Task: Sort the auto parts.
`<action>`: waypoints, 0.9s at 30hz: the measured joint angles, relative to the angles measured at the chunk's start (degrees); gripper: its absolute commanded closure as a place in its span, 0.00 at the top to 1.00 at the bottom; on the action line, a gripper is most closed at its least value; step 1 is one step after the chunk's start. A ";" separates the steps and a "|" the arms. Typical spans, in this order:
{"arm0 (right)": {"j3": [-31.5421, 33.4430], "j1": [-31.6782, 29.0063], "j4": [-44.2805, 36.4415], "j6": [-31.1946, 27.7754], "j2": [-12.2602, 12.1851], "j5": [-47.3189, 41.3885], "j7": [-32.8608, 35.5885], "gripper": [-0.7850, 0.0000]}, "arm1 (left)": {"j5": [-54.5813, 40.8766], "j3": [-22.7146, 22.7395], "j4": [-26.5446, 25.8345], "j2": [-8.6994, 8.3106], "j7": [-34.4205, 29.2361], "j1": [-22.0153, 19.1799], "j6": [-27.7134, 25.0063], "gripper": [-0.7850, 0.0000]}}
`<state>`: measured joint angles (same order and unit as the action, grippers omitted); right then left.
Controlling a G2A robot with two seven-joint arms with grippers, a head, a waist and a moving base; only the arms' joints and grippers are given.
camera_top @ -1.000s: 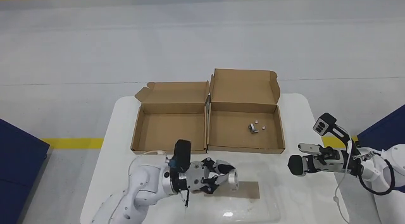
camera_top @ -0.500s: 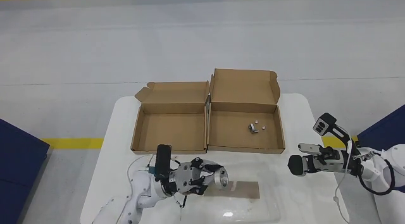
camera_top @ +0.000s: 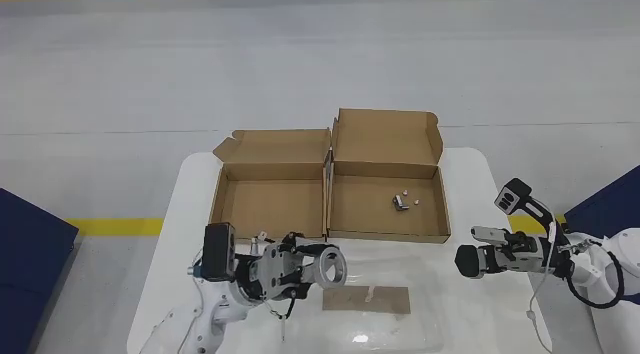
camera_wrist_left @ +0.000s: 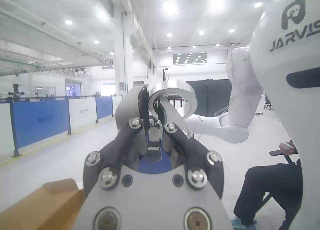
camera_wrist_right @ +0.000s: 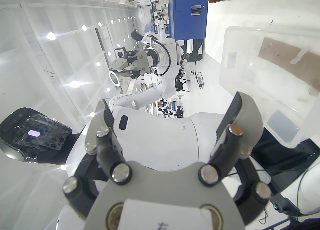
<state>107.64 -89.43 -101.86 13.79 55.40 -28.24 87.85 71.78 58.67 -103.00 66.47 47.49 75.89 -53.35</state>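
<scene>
White table (camera_top: pixel 470 204), two cardboard boxes (camera_top: pixel 268 209) behind clear bin (camera_top: pixel 425 284); left gripper (camera_wrist_left: pixel 152 108) clamped on metal ring (camera_wrist_left: pixel 175 85) lifted over bin, right gripper (camera_wrist_right: pixel 172 102) jaws spread, empty; looks like carry step, next: choose matching box, lower, release

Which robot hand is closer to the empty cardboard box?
Left. The left gripper, holding a metal ring, is just in front of the empty box. The right gripper is farther off, out past the other box.
</scene>
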 measured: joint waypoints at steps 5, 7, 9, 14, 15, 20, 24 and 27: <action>0.00 0.00 0.00 0.00 0.00 0.00 0.00 1.00 | 1.23 0.63 -1.03 0.04 2.25 -0.35 0.41 0.00; 0.00 0.00 0.00 0.00 0.00 0.00 0.00 1.00 | 1.19 0.62 -1.00 0.04 2.18 -0.34 0.40 0.00; 0.00 0.00 0.00 0.00 0.00 0.00 0.00 1.00 | 1.19 0.61 -1.00 0.04 2.17 -0.34 0.39 0.00; 0.00 0.00 0.00 0.00 0.00 0.00 0.00 1.00 | 0.05 0.26 -2.08 0.21 1.92 -0.09 1.36 0.00; 0.00 0.00 0.00 0.00 0.00 0.00 0.00 1.00 | -0.86 0.05 -2.55 0.31 2.05 0.02 1.81 0.00; 0.00 0.00 0.00 0.00 0.00 0.00 0.00 1.00 | -5.94 -1.13 -3.90 1.04 6.15 0.27 3.32 0.00; 0.00 0.00 0.00 0.00 0.00 0.00 0.00 1.00 | -8.21 -2.49 -4.46 1.67 7.80 -0.25 4.31 0.00; 0.00 0.00 0.00 0.00 0.00 0.00 0.00 1.00 | -10.10 -3.09 -4.07 2.01 7.75 -0.23 5.14 0.00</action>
<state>107.64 -89.43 -101.86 13.79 55.40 -28.24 87.85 61.68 55.58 -107.07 68.48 55.24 75.66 -48.20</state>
